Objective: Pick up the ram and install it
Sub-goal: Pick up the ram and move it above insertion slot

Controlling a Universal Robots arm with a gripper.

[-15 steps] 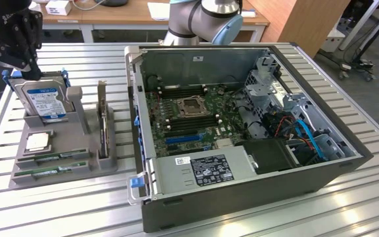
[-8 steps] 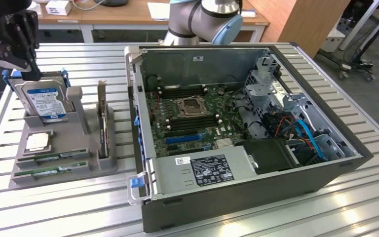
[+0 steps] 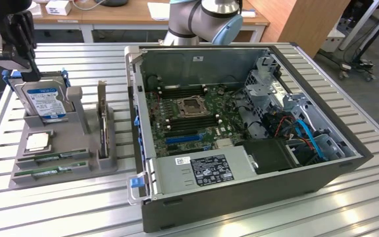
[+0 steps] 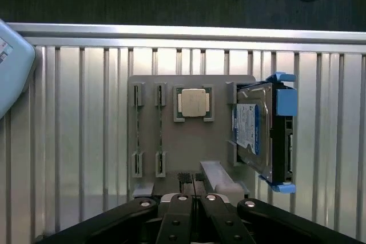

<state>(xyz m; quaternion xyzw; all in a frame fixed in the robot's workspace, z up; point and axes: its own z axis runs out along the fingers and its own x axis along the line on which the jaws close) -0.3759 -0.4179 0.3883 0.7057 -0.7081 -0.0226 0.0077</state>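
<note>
Two green ram sticks (image 3: 45, 159) lie in slots at the front of a grey holder (image 3: 77, 170) on the slatted table, at the exterior view's left. In the wrist view they show edge-on as thin strips (image 4: 137, 138) on the holder (image 4: 217, 84). My gripper (image 3: 26, 69) hangs above the holder's far end, over the blue-labelled hard drive (image 3: 45, 101). Its fingers (image 4: 178, 212) are pressed together with nothing between them, so the gripper (image 4: 194, 198) is shut and well clear of the ram.
The holder also carries a CPU (image 4: 193, 103), the hard drive (image 4: 257, 135) in blue rails and an upright expansion card (image 3: 102, 118). An open computer case (image 3: 242, 197) with its motherboard (image 3: 189, 113) fills the table's middle. Desks stand behind.
</note>
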